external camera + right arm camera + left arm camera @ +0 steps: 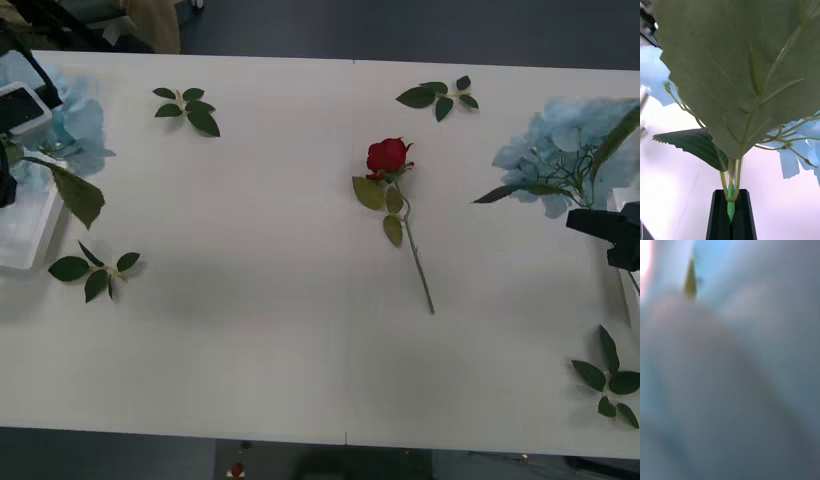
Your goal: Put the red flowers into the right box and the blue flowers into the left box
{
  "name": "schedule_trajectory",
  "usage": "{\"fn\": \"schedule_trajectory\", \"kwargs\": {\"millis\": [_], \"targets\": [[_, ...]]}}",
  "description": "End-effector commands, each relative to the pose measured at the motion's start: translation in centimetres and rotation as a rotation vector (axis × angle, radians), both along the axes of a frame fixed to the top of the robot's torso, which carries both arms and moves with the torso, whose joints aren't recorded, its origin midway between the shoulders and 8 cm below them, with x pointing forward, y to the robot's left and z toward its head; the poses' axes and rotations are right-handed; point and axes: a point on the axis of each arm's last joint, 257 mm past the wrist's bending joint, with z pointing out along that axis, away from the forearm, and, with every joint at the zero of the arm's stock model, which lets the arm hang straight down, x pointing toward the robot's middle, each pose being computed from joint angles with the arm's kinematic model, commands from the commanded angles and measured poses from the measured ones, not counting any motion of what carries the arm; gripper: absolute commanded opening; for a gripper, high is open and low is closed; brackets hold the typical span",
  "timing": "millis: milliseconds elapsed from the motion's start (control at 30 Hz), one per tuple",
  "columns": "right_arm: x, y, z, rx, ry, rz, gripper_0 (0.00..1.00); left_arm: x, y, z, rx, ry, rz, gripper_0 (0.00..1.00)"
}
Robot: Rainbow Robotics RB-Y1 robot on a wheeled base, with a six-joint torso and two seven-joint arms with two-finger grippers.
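Note:
A single red flower (388, 157) lies in the middle of the table, stem pointing toward the near edge. My right gripper (575, 222) (731, 200) is at the far right, its black fingers shut on the green stem of a blue flower (565, 140) (797, 150). A big green leaf (733, 67) of that flower hangs close to the wrist camera. Beside the gripper shows the rim of the right box (628, 295). A second blue flower (78, 125) sits at the far left over the left box (22, 240), with my left arm (18, 110) above it. Pale blue petals (730, 371) press against the left wrist camera.
Several loose green leaf sprigs lie on the white table: back left (188, 108), back middle (440, 97), front left (95, 272) and front right (610, 385). The table's near edge runs along the bottom of the front view.

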Motion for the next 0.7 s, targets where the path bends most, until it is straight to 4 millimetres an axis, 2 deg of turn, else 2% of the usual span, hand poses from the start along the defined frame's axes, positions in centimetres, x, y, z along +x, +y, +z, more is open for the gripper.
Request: {"fn": "schedule_trajectory", "kwargs": {"millis": [33, 100, 167, 233, 300, 467, 567, 700], "targets": [[0.0, 2.4, 1.7, 0.029, -0.103, 0.059, 0.0, 0.9, 6.3, 3.2, 0.123, 0.01, 0.078, 0.0], [0.3, 3.6, 2.7, 0.078, -0.148, 0.071, 0.0, 1.5, 9.7, 4.1, 0.173, 0.006, 0.132, 0.0], [0.6, 4.5, 3.2, 0.105, -0.178, 0.081, 0.0, 1.5, 12.0, 4.5, 0.206, 0.011, 0.172, 0.0], [0.8, 5.2, 3.7, 0.122, -0.203, 0.087, 0.0, 1.4, 13.5, 4.6, 0.222, 0.019, 0.2, 0.0], [1.0, 6.4, 4.2, 0.145, -0.245, 0.1, 0.0, 1.2, 15.8, 4.8, 0.263, 0.032, 0.242, 0.0], [1.3, 9.0, 5.3, 0.216, -0.302, 0.122, 0.0, -0.3, 20.4, 3.9, 0.343, 0.09, 0.36, 0.0], [1.3, 10.6, 6.1, 0.277, -0.321, 0.136, 0.0, -1.0, 22.4, 3.4, 0.392, 0.116, 0.41, 0.0], [1.4, 12.5, 7.1, 0.346, -0.346, 0.147, 0.0, -0.7, 23.7, 2.8, 0.396, 0.12, 0.412, 0.0]]}}
